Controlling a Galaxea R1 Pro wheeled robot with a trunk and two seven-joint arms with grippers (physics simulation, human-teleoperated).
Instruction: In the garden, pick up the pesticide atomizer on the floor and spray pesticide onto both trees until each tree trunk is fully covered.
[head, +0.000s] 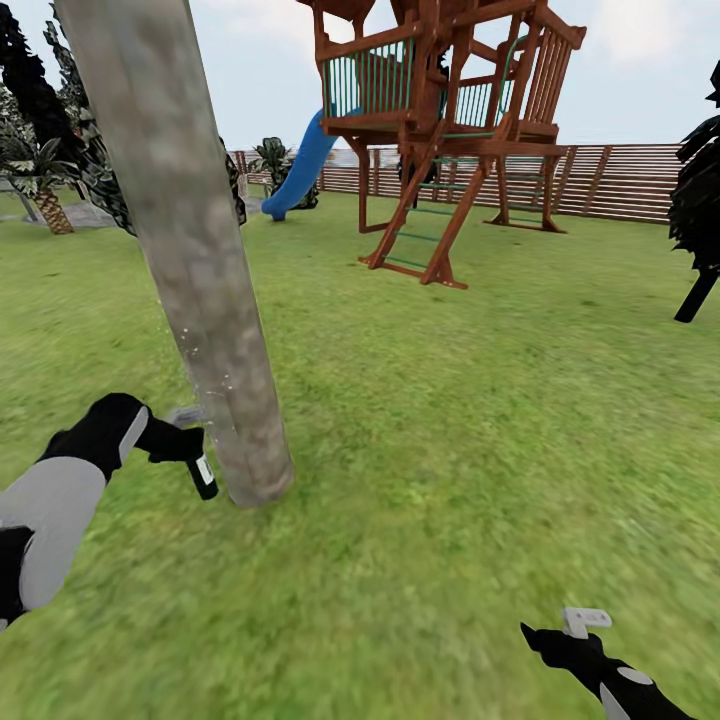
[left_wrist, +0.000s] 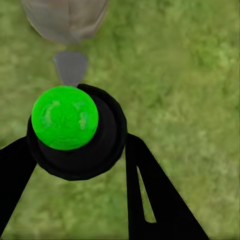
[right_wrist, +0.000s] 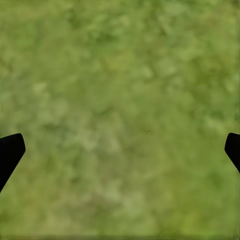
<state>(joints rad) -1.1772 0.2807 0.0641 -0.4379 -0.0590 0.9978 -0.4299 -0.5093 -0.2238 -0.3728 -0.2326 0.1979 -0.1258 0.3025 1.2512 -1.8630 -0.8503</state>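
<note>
Green lawn (head: 480, 420), slatted brown fence (head: 620, 180); left tool (head: 185, 447) gripping pesticide atomizer (head: 202, 475) beside tree trunk (head: 200, 270)

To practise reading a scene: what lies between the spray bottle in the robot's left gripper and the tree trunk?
In the head view, only a narrow gap of lawn separates the spray bottle from the tree trunk, with a few pale specks on the trunk's near side.

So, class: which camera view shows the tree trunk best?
The head view: the tree trunk runs from the lawn up past the frame top. The left wrist view catches just a blurred bit of it beyond the pesticide atomizer; the right wrist view looks at grass.
</note>
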